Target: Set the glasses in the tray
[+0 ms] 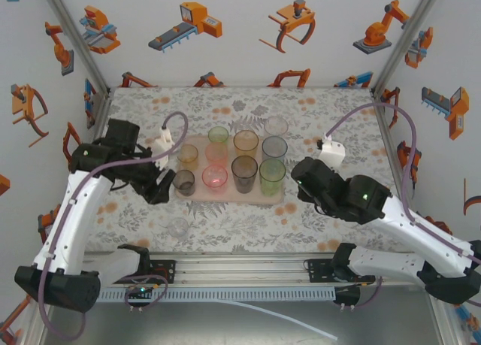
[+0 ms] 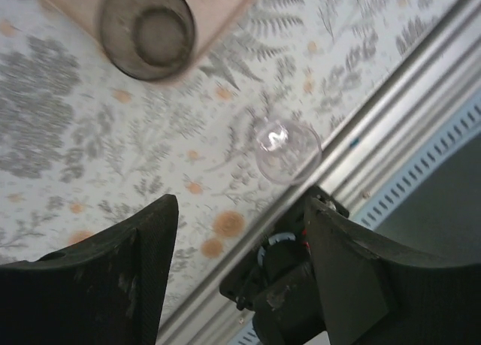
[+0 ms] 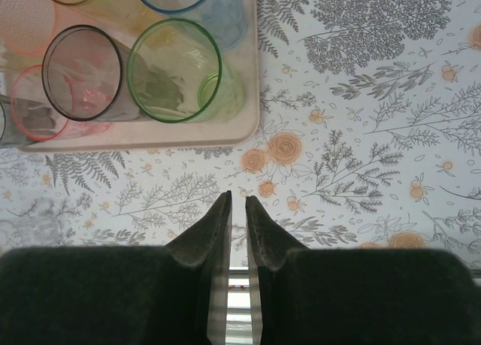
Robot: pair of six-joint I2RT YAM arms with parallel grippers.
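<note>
Glasses crowd the tray at mid-surface: you have nine tinted ones upright on it. A far clear glass stands just past the tray's far edge. A lone clear glass sits on the surface near the front rail. Your left jaws are spread wide and empty, hovering off the tray's near-left corner beside the short smoky glass, with the lone clear glass ahead of them. Your right jaws are all but closed, with only a thin slit between them, and grip nothing. They hang high over the surface by the tray's near-right corner, close to the tall green glass.
</note>
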